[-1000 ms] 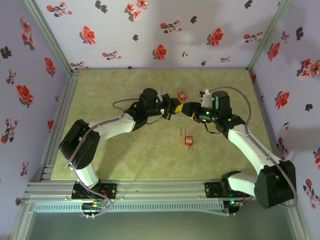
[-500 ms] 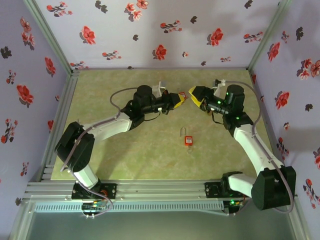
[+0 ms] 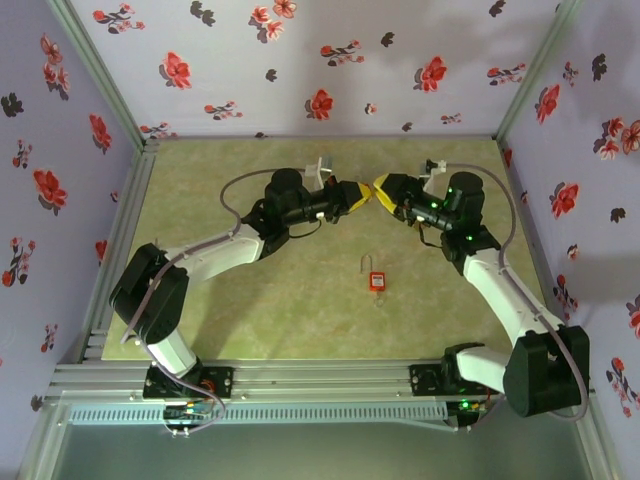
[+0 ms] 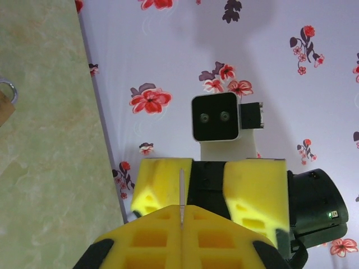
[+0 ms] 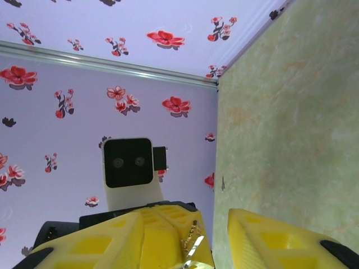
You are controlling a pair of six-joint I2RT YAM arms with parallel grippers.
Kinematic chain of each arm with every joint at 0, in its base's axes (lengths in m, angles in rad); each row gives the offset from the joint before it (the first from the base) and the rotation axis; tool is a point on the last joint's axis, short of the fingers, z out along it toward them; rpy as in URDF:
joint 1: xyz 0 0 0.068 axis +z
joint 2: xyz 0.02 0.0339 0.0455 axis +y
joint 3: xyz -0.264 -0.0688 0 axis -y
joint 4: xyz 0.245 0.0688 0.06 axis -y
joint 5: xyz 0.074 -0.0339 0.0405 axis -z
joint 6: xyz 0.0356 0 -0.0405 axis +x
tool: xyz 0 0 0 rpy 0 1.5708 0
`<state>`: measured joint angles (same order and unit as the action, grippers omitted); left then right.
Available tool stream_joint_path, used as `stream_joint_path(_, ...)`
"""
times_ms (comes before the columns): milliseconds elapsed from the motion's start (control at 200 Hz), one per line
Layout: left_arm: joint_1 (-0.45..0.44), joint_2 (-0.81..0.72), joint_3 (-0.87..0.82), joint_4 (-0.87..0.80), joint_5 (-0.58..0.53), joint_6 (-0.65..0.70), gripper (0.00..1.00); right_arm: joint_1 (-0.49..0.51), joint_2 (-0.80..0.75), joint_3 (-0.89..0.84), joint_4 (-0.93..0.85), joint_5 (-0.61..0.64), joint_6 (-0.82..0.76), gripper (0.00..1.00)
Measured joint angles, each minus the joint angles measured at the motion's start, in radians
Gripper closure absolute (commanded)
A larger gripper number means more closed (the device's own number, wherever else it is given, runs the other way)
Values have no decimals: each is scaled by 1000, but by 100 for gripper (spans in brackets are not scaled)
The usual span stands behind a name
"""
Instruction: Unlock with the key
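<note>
Three flowered walls (image 3: 300, 70) are enclosing the mottled green table (image 3: 250, 310) that you are working over.

Both arms are reaching toward the far middle of the table. The left arm (image 3: 215, 250) is coming in from the left and the right arm (image 3: 500, 290) from the right, and they are meeting tip to tip.

Your left gripper (image 3: 355, 197) is facing right with its yellow fingers (image 4: 151, 241) pressed together. It is pinching the key (image 5: 193, 242), which is showing as a thin metal sliver at the seam in the left wrist view.

Your right gripper (image 3: 383, 188) is facing left, just beside the left one. Its jaws are standing apart with a clear gap. In the right wrist view the key is sitting close to one finger, inside that gap. You cannot tell whether it is touching that finger.

A red padlock (image 3: 377, 280) is lying flat on the table, nearer the bases and well apart from both grippers, with its shackle pointing toward the far wall.

A metal ring (image 4: 7, 89) is lying on the table at the left edge of the left wrist view. You cannot tell what it belongs to.
</note>
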<state>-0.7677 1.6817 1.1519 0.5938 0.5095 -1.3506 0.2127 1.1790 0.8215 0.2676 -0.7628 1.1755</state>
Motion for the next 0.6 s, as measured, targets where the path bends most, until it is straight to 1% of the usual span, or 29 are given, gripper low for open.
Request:
stream_joint_path(80, -3, 0, 5, 11, 0, 0, 100, 11, 4, 0, 3, 0, 0, 60)
stream_joint_path(205, -6, 2, 11, 15, 0, 4, 100, 17, 11, 0, 21, 1, 2, 67)
stream_joint_path(340, -13, 2, 11, 14, 1, 8, 100, 17, 19, 0, 30, 8, 4, 72)
stream_joint_path(495, -24, 2, 11, 10, 0, 19, 100, 17, 32, 2, 49, 11, 9, 85)
stream_joint_path(600, -26, 2, 11, 9, 0, 24, 100, 18, 33, 4, 64, 11, 16, 98)
